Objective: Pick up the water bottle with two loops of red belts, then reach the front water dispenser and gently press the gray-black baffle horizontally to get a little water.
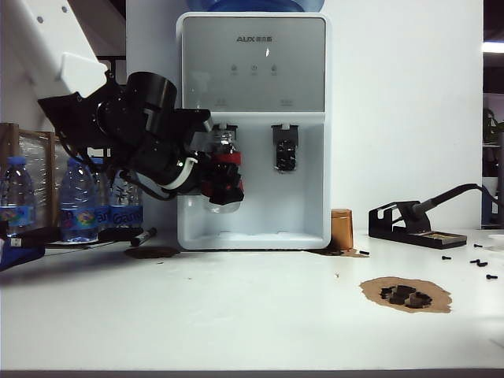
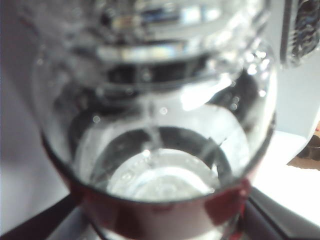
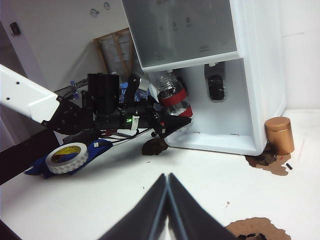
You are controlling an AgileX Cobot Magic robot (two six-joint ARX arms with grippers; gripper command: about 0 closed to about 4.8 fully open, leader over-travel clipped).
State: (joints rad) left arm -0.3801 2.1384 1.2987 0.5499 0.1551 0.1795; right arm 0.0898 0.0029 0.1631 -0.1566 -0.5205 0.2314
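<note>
Exterior view shows one water dispenser (image 1: pixel 253 130), white with a grey upper panel, standing at the back of a white table (image 1: pixel 236 315) against a white wall, with two dark taps in its recess. The left gripper (image 1: pixel 223 179) holds the one water bottle (image 1: pixel 224 177) by its two red bands, tilted, with its mouth up against the gray-black baffle (image 1: pixel 223 138), the left one of the two taps; the second tap (image 1: pixel 285 148) is free. On the table I count four blue-capped plastic bottles (image 1: pixel 79 201) at the left, one black marker (image 1: pixel 143 235), one copper-coloured tin (image 1: pixel 341 230) just beside the dispenser, one black soldering stand (image 1: pixel 409 224) at the right and several small black screws (image 1: pixel 480 264). The white top is worn through to brown in some patches (image 1: pixel 405 294). Left wrist view is filled by the clear bottle (image 2: pixel 160 125); a thin stream of water falls inside and a little water lies at the bottom, above one red band. Right wrist view shows the right gripper (image 3: pixel 167 200) low over the table, well apart from the dispenser (image 3: pixel 210 75), its two fingers pressed together with nothing between them. One roll of tape (image 3: pixel 66 157) lies on a blue cloth, and a wooden frame (image 3: pixel 117 50) leans on the wall.
</note>
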